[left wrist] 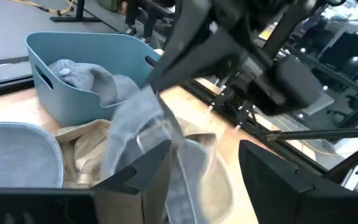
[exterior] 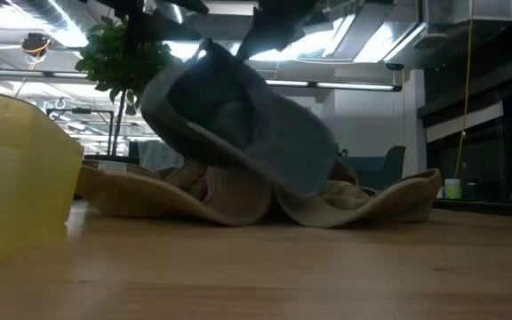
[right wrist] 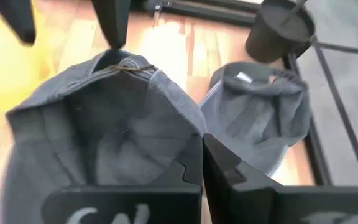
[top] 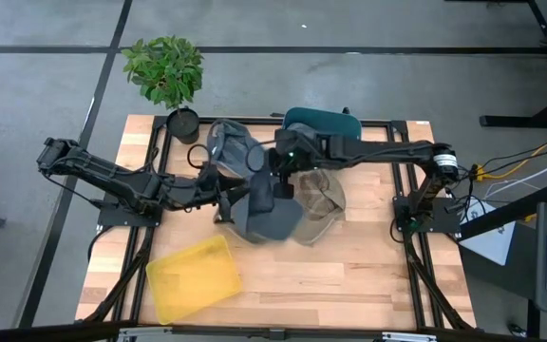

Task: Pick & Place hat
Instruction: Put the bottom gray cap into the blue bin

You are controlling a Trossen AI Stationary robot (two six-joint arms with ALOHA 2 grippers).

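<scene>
Hat (top: 264, 217) lifted above the table's middle, both grippers at it.
On the left, we see a yellow bin (top: 194, 277); our left gripper (top: 224, 198) stands open at the hat's edge, and our right gripper (top: 280, 184) is clamped on its rim, over a tan hat (top: 319, 195). It looks light, soft and floppy, so we judge the stiffer brim the best hold. We read no labels.
</scene>
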